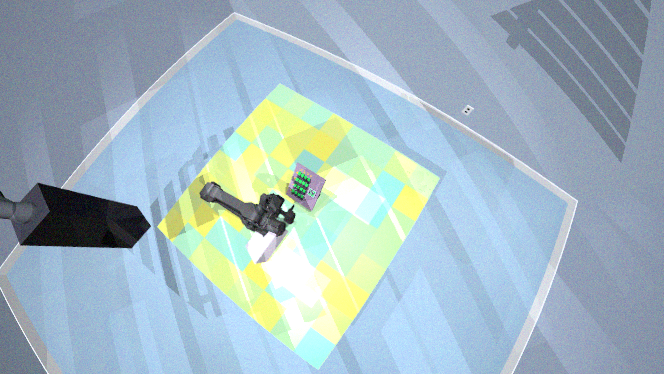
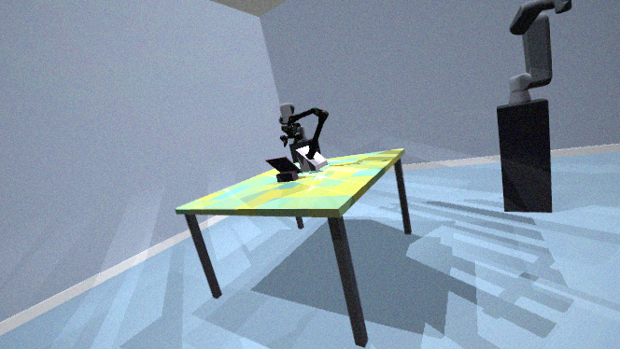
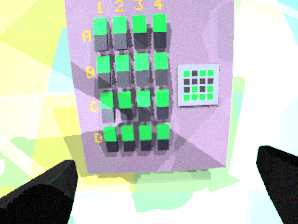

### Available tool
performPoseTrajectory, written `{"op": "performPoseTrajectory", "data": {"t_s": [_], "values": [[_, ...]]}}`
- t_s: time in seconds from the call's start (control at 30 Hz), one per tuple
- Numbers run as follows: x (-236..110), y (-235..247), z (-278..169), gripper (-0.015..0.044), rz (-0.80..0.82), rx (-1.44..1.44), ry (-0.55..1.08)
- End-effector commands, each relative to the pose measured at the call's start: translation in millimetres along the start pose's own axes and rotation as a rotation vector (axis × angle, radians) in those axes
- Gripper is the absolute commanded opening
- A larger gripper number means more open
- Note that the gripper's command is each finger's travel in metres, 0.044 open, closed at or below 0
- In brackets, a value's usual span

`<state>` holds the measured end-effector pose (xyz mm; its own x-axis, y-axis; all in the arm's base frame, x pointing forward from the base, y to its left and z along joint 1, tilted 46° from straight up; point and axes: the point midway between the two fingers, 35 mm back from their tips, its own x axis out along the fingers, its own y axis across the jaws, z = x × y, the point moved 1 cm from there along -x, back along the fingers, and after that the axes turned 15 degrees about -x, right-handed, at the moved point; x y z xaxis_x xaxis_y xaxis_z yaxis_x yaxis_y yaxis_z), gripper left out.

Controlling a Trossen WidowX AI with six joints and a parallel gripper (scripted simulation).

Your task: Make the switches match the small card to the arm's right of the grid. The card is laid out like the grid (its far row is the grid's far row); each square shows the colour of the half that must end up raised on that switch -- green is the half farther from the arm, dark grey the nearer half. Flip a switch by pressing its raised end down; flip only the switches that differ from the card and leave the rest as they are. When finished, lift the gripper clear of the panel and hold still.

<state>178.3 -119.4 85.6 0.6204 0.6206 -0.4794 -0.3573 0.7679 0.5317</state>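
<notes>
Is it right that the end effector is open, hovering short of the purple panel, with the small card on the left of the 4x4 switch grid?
Not quite. The card sits to the right of the switch grid, not the left, as the wrist view shows. The rest holds: the end effector is open and hovers short of the purple panel, touching nothing.

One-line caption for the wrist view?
Open gripper hovers short of a purple switch panel, four-by-four switches beside its small pattern card.
</notes>
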Motion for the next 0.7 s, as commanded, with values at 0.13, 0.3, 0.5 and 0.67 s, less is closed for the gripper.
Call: {"op": "performPoseTrajectory", "data": {"t_s": [0.13, 0.3, 0.5, 0.67], "values": [[29, 1, 14, 0.0269, -0.030, 0.014, 0.042], [71, 17, 41, 0.0137, -0.033, 0.021, 0.039], [98, 42, 61, 0.0000, 0.009, 0.027, 0.009], [98, 42, 61, 0.0000, 0.009, 0.027, 0.009]]}}
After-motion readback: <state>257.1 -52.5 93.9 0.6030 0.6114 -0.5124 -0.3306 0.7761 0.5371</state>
